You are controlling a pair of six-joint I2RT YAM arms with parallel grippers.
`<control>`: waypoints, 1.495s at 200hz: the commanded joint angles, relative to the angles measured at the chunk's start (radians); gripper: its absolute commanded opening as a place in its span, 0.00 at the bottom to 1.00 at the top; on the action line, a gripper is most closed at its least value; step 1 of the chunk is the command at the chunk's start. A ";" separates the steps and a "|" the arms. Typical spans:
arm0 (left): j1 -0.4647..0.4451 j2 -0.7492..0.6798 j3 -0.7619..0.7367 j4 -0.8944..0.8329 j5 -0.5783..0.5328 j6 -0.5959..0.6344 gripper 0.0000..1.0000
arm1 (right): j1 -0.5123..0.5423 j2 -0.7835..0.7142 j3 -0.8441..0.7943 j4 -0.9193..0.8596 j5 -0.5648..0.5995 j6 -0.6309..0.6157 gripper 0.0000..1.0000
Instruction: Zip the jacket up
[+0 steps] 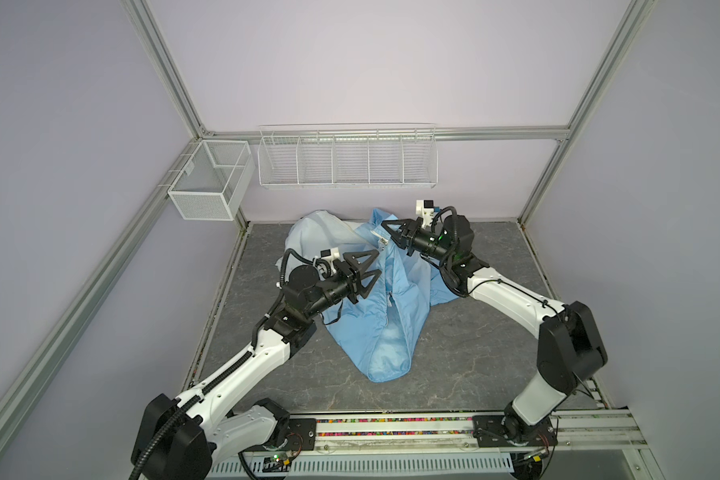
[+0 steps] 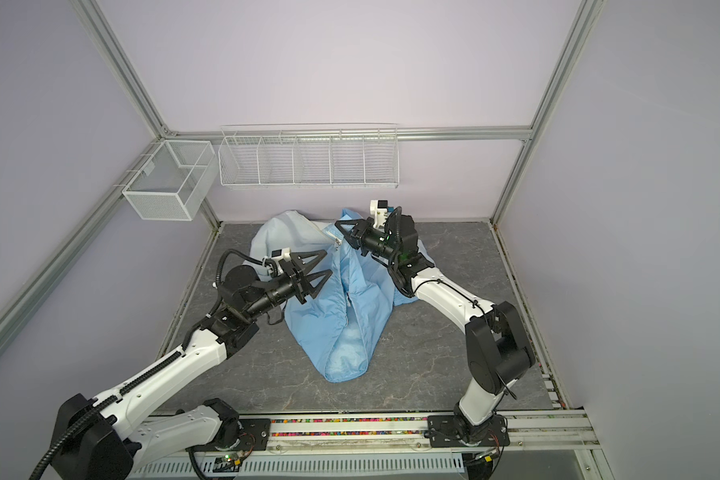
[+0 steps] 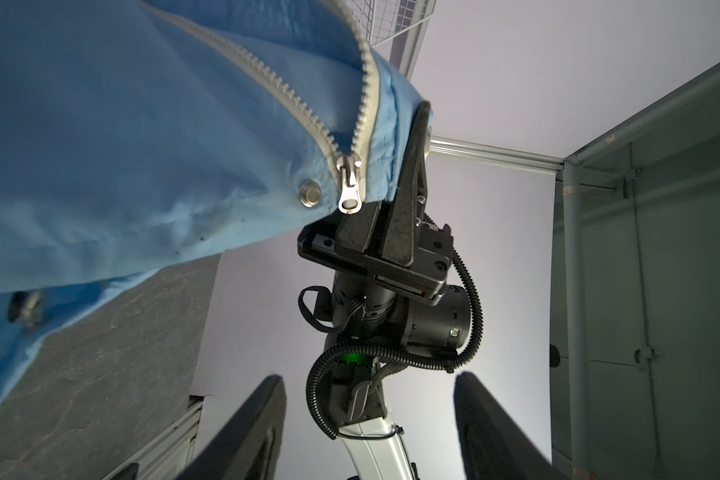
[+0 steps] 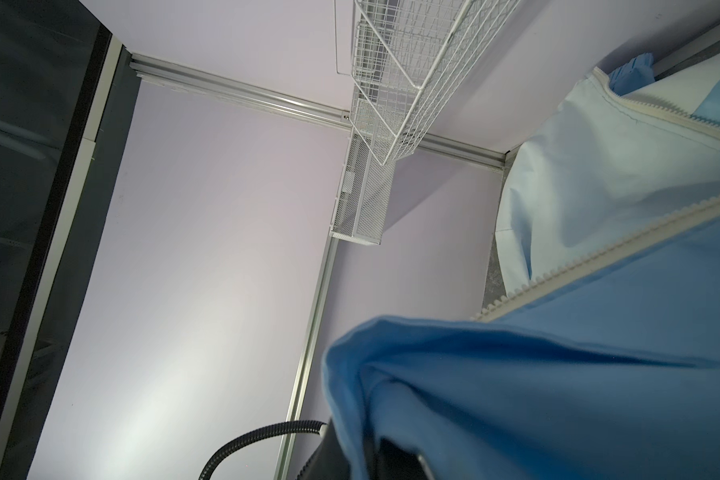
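Note:
The light-blue jacket (image 1: 391,324) (image 2: 341,328) lies crumpled on the grey table, its far part lifted. My right gripper (image 1: 385,227) (image 2: 339,228) is shut on the jacket's edge beside the zipper and holds it off the table. In the left wrist view that gripper (image 3: 408,166) pinches blue fabric right next to the metal zipper slider (image 3: 348,183) and a snap (image 3: 310,193); the white teeth part beyond the slider. My left gripper (image 1: 377,262) (image 2: 327,262) (image 3: 368,376) hovers open just left of the raised fabric, nothing between its fingers. Blue jacket fabric (image 4: 599,374) drapes over the right fingers.
A white wire rack (image 1: 348,162) hangs on the back wall above the jacket. A mesh basket (image 1: 208,183) is fixed to the left frame rail. Aluminium frame posts stand at the table's back corners. The arms' base rail (image 1: 391,428) runs along the front edge.

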 commanded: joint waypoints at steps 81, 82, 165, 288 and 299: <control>-0.290 0.174 -0.022 0.394 -0.762 -0.018 0.68 | 0.051 -0.200 -0.103 -0.032 0.098 -0.084 0.08; -0.292 0.178 -0.021 0.403 -0.765 -0.018 0.68 | 0.052 -0.202 -0.104 -0.033 0.099 -0.084 0.08; -0.384 0.308 -0.040 0.701 -0.932 0.090 0.52 | 0.035 -0.280 -0.133 -0.160 0.093 -0.129 0.07; -0.366 -0.071 -0.043 -0.599 -0.860 -0.035 0.60 | -0.125 -0.282 -0.161 -0.739 0.033 -0.426 0.07; -0.353 -0.049 -0.042 -0.603 -0.830 -0.031 0.59 | -0.148 -0.272 -0.185 -0.870 0.067 -0.468 0.07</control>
